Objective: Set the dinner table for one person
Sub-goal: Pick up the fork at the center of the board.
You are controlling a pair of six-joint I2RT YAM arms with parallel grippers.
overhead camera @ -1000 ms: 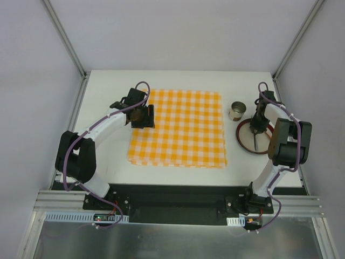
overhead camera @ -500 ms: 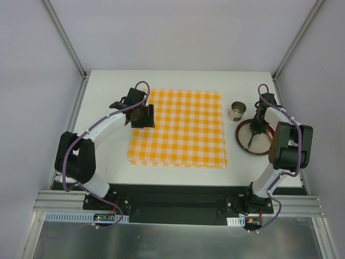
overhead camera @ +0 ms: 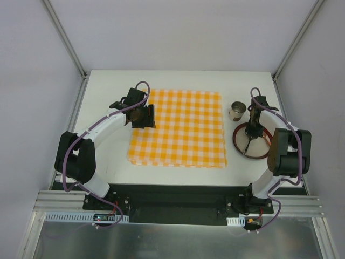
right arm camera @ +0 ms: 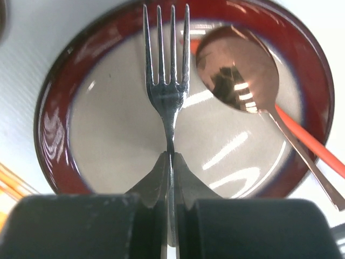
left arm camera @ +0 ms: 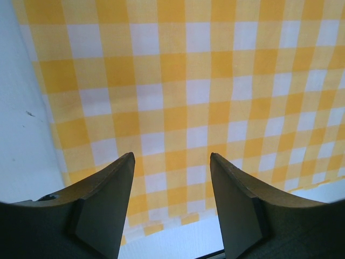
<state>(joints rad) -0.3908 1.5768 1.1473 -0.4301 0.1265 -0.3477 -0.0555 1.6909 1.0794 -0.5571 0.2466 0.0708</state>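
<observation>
The white dinner table [overhead camera: 108, 86] carries an orange-and-white checked cloth [overhead camera: 183, 129] in its middle. My left gripper [overhead camera: 145, 117] hovers open and empty over the cloth's left edge; in the left wrist view [left arm camera: 171, 162] the cloth [left arm camera: 188, 81] shows between the spread fingers. My right gripper [overhead camera: 251, 132] is shut on a silver fork [right arm camera: 167, 81] by its handle and holds it over a red-rimmed plate [overhead camera: 237, 141]. In the right wrist view [right arm camera: 171, 159] a copper spoon [right arm camera: 237, 70] lies across an orange-red utensil in the plate [right arm camera: 54, 124].
A small metal cup [overhead camera: 237, 111] stands on the table just behind the plate, right of the cloth. Bare white table [left arm camera: 21, 151] lies left of the cloth. Grey walls and metal frame posts close in the table's sides and back.
My right gripper has shifted a little left over the plate with the fork in it. The left arm has not moved.
</observation>
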